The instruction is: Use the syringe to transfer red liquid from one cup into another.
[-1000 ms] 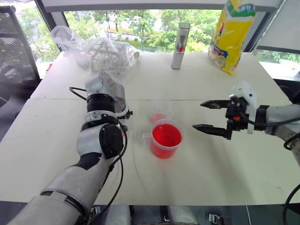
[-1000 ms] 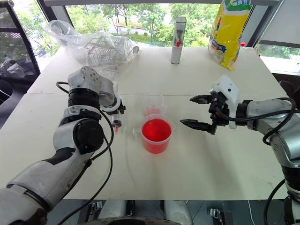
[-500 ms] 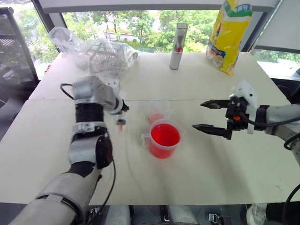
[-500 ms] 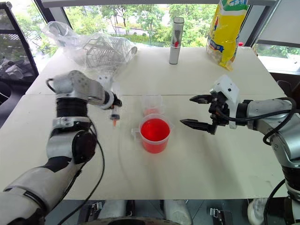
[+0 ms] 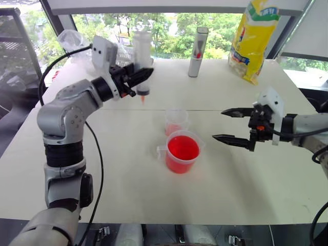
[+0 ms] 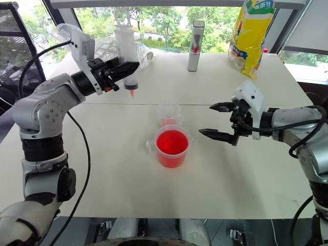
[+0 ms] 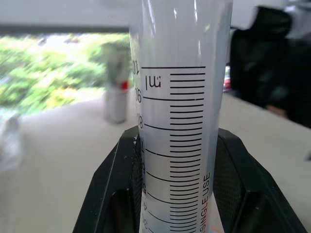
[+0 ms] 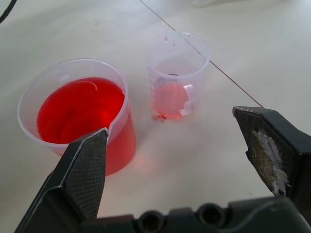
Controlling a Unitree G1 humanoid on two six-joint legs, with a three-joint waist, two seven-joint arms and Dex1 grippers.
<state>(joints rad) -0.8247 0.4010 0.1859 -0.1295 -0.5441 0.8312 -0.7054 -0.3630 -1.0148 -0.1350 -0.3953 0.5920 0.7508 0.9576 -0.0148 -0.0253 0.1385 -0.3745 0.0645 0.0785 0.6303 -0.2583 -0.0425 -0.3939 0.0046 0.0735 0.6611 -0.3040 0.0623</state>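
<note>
White table [image 5: 154,200] made of two tops butted together, with a seam line running across the middle. Surface matte and evenly lit by daylight. Behind it, a row of windows [image 6: 164,20] in dark frames, giving onto green trees (foliage bright, slightly washed out). At the far edge stand a grey metal cylinder [image 5: 197,51] and a yellow bag [image 5: 253,38]; at the far left corner lies a white wire basket in clear plastic wrap [image 6: 110,51]. A dark rack [image 5: 15,56] stands left of the table.

Bright daylight enters from windows [image 5: 169,36] at 12 o'clock; shadows are soft; the left wrist background is blurred.
</note>
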